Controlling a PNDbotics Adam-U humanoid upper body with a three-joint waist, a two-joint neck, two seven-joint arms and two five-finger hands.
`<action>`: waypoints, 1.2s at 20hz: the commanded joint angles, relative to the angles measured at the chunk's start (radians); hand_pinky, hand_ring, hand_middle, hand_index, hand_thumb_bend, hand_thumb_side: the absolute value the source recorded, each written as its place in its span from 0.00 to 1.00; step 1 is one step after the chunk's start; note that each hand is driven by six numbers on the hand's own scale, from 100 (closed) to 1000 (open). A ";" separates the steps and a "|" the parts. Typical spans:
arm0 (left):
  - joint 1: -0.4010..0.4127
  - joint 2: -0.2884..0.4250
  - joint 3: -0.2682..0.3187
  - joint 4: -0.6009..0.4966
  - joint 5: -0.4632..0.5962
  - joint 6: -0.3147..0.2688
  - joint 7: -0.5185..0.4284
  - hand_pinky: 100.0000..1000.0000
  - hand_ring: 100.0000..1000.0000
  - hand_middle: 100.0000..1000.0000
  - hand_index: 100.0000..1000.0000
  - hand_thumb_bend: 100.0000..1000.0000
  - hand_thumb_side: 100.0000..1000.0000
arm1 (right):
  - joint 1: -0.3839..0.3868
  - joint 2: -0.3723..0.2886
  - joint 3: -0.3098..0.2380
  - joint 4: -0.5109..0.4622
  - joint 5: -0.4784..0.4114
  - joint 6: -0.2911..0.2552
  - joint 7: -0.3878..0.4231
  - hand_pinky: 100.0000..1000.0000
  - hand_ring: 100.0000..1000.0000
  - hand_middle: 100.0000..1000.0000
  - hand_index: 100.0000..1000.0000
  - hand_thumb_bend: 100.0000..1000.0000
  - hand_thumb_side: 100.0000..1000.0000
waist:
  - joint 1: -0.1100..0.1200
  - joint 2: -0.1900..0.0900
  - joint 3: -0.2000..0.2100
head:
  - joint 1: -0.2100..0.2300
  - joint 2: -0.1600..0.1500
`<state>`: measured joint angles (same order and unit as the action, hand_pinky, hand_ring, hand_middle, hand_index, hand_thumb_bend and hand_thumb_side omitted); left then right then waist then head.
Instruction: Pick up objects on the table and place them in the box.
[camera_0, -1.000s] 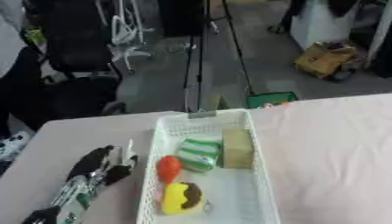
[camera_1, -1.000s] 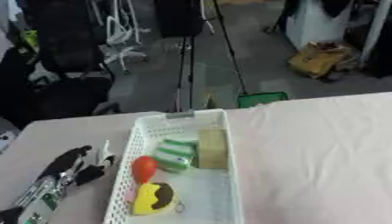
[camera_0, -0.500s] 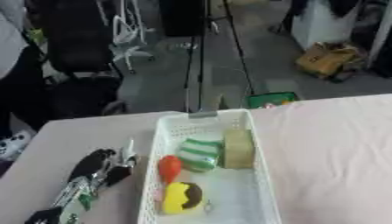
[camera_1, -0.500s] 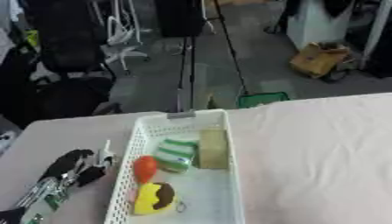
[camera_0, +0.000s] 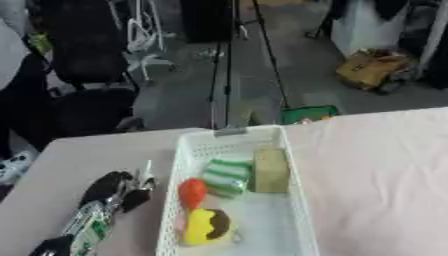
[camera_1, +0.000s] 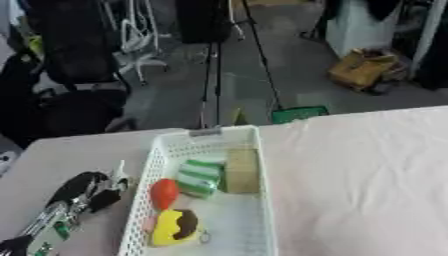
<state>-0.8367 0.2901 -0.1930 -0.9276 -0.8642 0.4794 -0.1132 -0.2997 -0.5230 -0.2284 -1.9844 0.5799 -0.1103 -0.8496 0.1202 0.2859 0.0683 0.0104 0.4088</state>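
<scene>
Right now I see my left hand (camera_0: 118, 187) resting on the table (camera_0: 367, 165) just beside the left wall of the white box (camera_0: 293, 220), holding nothing; its dark fingers look loosely curled, though I cannot tell that for sure from this blur. Inside the box lie a tan block (camera_0: 269, 169), a green-and-white striped piece (camera_0: 225, 176), a red rounded thing (camera_0: 192, 192) and a yellow toy with a dark patch (camera_0: 206, 226). My right hand shows nowhere.
</scene>
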 joint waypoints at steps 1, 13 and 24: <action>-0.021 0.009 0.009 0.004 -0.006 -0.003 0.005 1.00 0.86 0.80 0.85 0.32 0.90 | -0.008 -0.014 -0.007 -0.016 -0.001 -0.002 0.000 0.82 0.90 0.81 0.78 0.00 1.00 | -0.007 -0.022 -0.002 | 0.006 -0.008; -0.026 0.004 0.010 0.021 -0.006 -0.013 0.003 1.00 0.86 0.80 0.85 0.30 0.88 | -0.009 -0.015 -0.006 -0.016 -0.002 -0.005 -0.001 0.82 0.90 0.81 0.79 0.00 1.00 | -0.009 -0.021 -0.009 | 0.011 -0.009; -0.031 0.005 0.005 0.011 -0.035 -0.023 -0.001 1.00 0.86 0.80 0.85 0.30 0.85 | -0.007 -0.016 -0.007 -0.016 -0.004 -0.006 -0.003 0.82 0.90 0.81 0.79 0.00 1.00 | -0.007 -0.027 -0.002 | 0.011 -0.011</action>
<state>-0.8455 0.2809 -0.1883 -0.9015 -0.8914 0.4606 -0.1143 -0.2994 -0.5229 -0.2284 -1.9844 0.5793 -0.1133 -0.8519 0.1202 0.2833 0.0637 0.0180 0.4038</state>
